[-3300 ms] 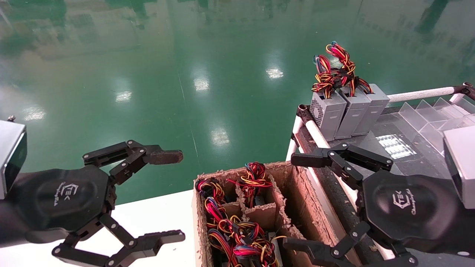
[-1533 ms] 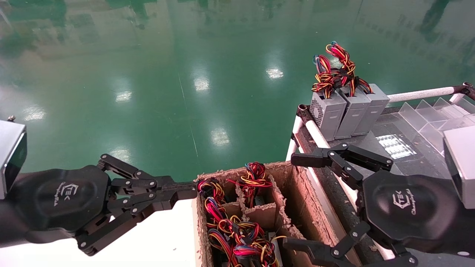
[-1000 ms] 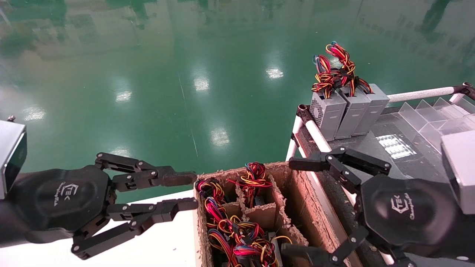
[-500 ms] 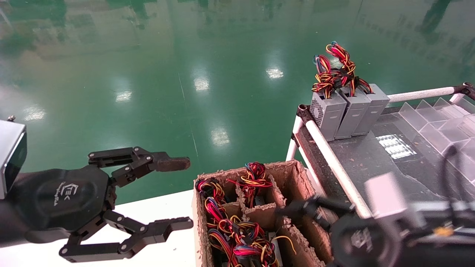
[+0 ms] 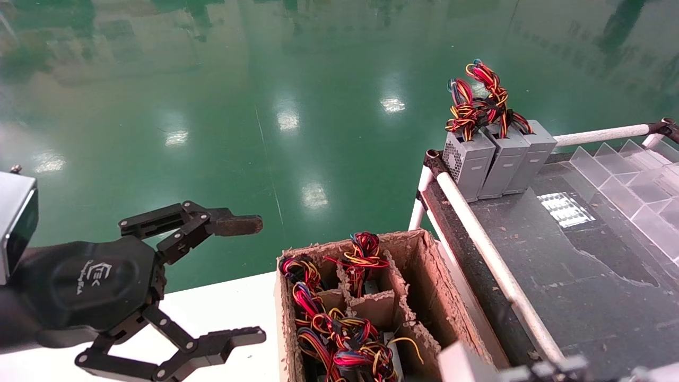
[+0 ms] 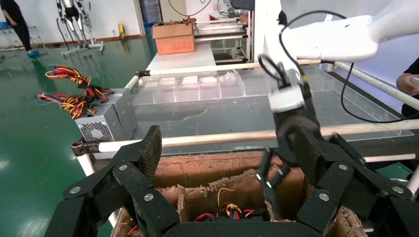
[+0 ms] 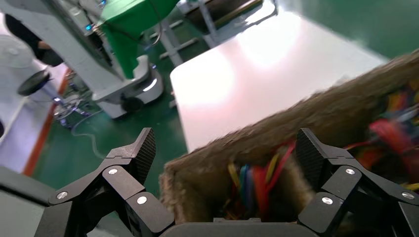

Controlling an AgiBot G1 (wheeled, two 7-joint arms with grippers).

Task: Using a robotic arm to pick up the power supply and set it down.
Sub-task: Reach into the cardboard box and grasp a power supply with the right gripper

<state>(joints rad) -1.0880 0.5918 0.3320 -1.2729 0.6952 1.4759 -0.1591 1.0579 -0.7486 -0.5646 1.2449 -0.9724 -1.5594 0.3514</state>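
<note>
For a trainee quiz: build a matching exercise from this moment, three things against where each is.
Things:
1. left gripper
2. right gripper
3. three grey power supplies

Places:
A. standing in a row on the dark table
B. over the white surface, open
C. over the cardboard box of wire bundles, open

Pairs: 1-B, 2-C, 3-A

left gripper [image 5: 249, 281] spread wide, right gripper [image 7: 225, 163] apparently open, blurred
</note>
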